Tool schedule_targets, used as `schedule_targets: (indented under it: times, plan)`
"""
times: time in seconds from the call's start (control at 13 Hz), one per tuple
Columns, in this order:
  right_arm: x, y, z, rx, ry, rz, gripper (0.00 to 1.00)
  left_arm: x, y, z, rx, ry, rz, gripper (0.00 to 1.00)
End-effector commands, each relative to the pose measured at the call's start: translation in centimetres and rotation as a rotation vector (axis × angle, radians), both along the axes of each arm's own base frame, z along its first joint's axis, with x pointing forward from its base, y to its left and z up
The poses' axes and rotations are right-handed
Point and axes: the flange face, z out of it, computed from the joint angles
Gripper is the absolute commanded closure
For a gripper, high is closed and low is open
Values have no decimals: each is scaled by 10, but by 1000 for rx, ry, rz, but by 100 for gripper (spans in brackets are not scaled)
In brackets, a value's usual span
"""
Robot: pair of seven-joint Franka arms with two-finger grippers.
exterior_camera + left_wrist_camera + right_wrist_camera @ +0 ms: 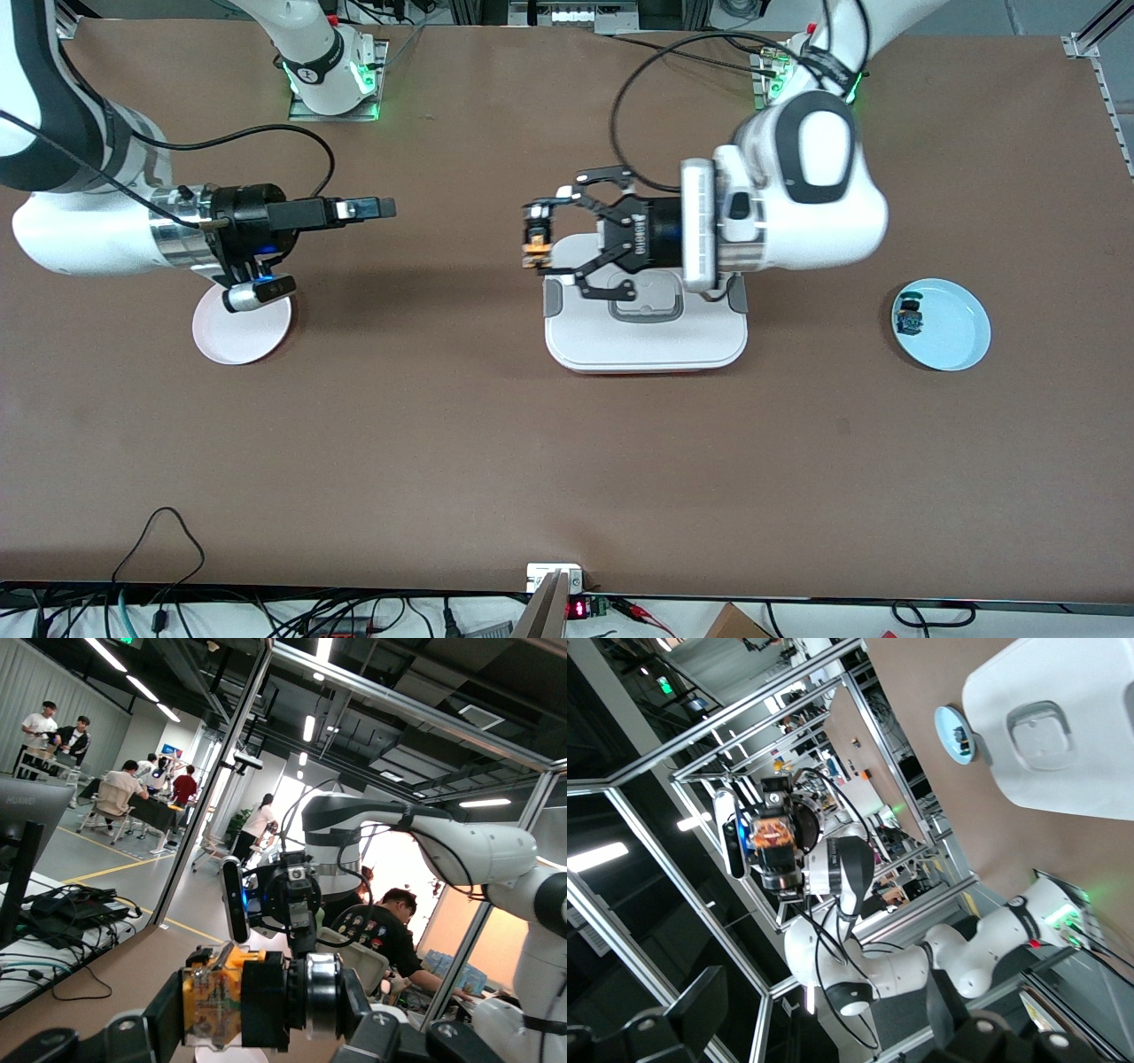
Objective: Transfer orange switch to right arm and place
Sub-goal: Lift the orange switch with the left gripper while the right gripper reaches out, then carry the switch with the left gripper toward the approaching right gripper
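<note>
Your left gripper (537, 237) points sideways, fingers gripping the orange switch — your right gripper (372, 209) faces it from well apart, fingers spread wide — both up in the air.

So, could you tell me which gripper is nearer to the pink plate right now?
Right. The right gripper is open, up in the air beside the pink plate. The left gripper is over the white box at mid-table, shut on the orange switch.

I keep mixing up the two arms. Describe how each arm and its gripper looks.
Both arms are white with black joint bands. The left gripper is a black claw of linked fingers marked ROBOTIQ, with a white flat camera bar and black cable. The right gripper is slim, straight-fingered and black, behind a silver wrist band, with a blue light.
</note>
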Motion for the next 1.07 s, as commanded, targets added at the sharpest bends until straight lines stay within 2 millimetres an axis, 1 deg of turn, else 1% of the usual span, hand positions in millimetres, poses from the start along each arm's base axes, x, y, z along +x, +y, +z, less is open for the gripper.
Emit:
schedule_targets:
  times: [0.0,0.08,0.38,0.54,0.61,0.69,0.84,1.0]
  plan:
    - [12,18,7,23,-7,-36,0,-32,25,6,-13,-54,-54,100]
    - [13,26,7,21,-11,-28,0,-39,27,9,-17,-87,-67,100]
    - [12,29,7,22,-28,-25,0,-71,31,29,18,-143,-70,100]
    - [9,33,15,22,-32,-25,0,-78,35,25,32,-178,-65,100]
    - [4,38,21,21,-39,-20,0,-83,38,18,39,-192,-65,100]
    - [-1,46,28,19,-45,-16,0,-85,40,10,41,-201,-68,100]
    - [-13,62,43,10,-68,-18,0,-84,50,8,22,-215,-78,100]
    - [-27,92,52,-5,-89,-14,0,-82,55,9,11,-215,-83,100]
